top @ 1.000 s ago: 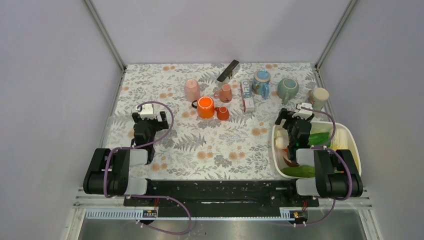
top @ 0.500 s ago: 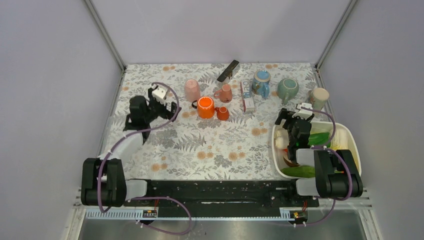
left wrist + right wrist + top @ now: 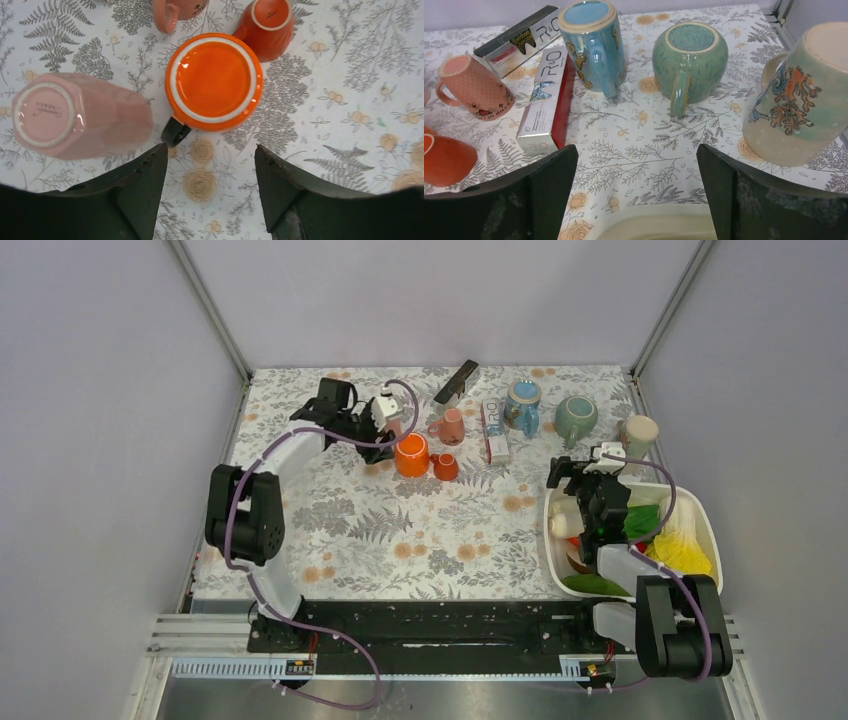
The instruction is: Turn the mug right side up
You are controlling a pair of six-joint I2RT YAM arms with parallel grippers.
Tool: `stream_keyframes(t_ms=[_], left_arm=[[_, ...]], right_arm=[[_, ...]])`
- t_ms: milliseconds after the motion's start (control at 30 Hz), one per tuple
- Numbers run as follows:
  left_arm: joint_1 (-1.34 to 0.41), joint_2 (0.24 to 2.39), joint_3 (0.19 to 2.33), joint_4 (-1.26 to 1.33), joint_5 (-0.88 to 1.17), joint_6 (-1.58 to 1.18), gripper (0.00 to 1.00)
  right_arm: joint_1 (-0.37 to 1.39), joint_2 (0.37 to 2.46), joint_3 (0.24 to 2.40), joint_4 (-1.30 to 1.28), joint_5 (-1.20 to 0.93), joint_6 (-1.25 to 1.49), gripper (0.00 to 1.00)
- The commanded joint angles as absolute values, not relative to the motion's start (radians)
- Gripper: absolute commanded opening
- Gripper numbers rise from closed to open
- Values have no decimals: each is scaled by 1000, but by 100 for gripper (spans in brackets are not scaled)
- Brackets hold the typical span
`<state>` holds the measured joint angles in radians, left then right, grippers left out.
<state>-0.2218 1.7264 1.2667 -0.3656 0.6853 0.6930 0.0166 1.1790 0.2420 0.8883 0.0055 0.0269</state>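
While hovering over centre-frame orange mug with left pincer spread open: ungrasped, base-up on tabletop; flip pending.

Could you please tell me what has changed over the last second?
The left gripper swung forward and rightward from near its base and now hovers open over the upside-down orange mug; nothing was grasped. The right gripper stayed open above the tub, and the other mugs kept their places.
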Motion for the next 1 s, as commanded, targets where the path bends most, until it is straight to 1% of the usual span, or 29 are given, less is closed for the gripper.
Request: stream_keyframes(t_ms=[0,100,233,433,567,633,767,900,967], left_arm=[[-242,1831,1449,-562,643,886,66],[-275,1867,1449,-578,585,943,66],[-328,1873,1417,-578,566,968,66],[-383,1802,1332,-627,626,1023,66],[-389,1745,1331,-689,672,1044,66],[-385,1729,1336,-658,646,996,67],[-369,1747,1347,-454,517,769,67],[-366,1818,1392,-454,476,746,71],[-367,1881,1448,-472,423,751,71]], right_arm=[[16,1169,276,831,-49,6,99],[16,1168,279,826,-49,6,99],[15,1170,304,785,-50,6,99],[16,1148,301,777,-45,6,99],[15,1148,303,773,-42,5,99],[16,1149,303,773,-43,5,99],[15,1147,301,775,-41,5,99],[16,1153,305,773,-37,6,99],[16,1160,310,769,-36,6,99]])
